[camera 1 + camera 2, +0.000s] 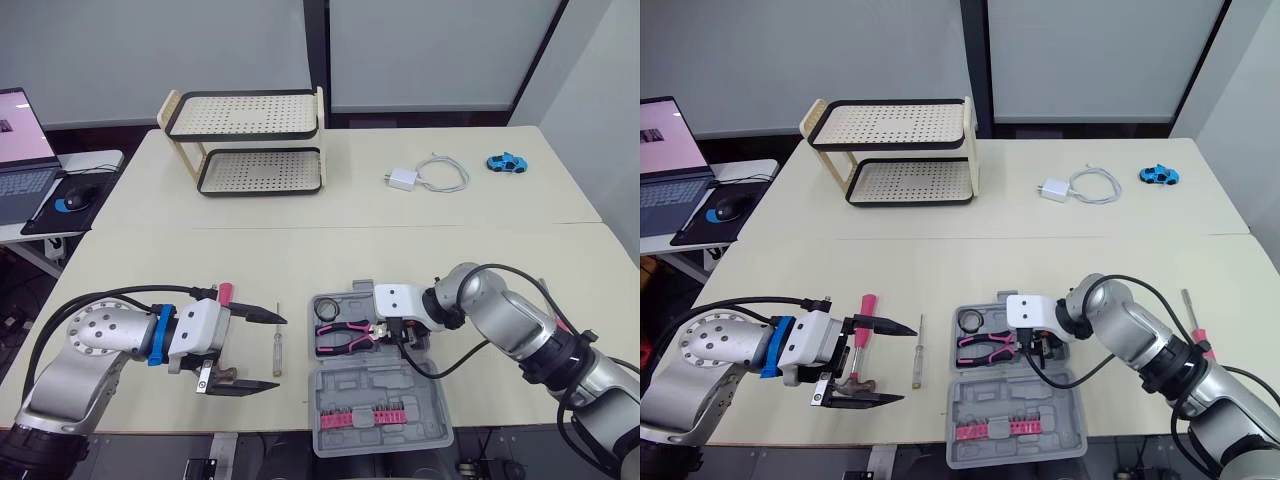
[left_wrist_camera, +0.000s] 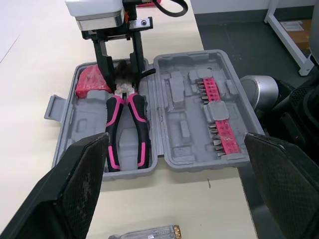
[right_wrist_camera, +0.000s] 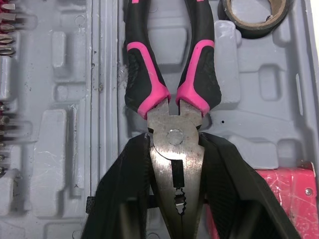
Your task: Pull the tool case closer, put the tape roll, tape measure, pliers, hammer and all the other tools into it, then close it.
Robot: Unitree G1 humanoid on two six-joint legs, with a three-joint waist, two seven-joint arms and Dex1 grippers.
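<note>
The grey tool case [image 1: 385, 395] lies open near the table's front edge. In its far half sit the tape roll [image 1: 328, 308], a red tape measure [image 2: 89, 82] and the pink-handled pliers [image 1: 345, 337]. My right gripper [image 1: 384, 328] is opening around the pliers' metal head [image 3: 174, 149], one finger on each side. A strip of pink bits [image 1: 350, 415] fills the near half. My left gripper [image 1: 282, 352] hovers open left of the case, over the hammer [image 1: 860, 340]. A clear-handled screwdriver [image 1: 277, 340] lies between it and the case.
A second screwdriver [image 1: 1193, 318] lies on the table to the right of my right arm. At the back stand a two-tier rack [image 1: 250, 140], a white charger with cable [image 1: 405, 180] and a blue toy car [image 1: 507, 162]. A laptop [image 1: 20, 150] sits on a side table.
</note>
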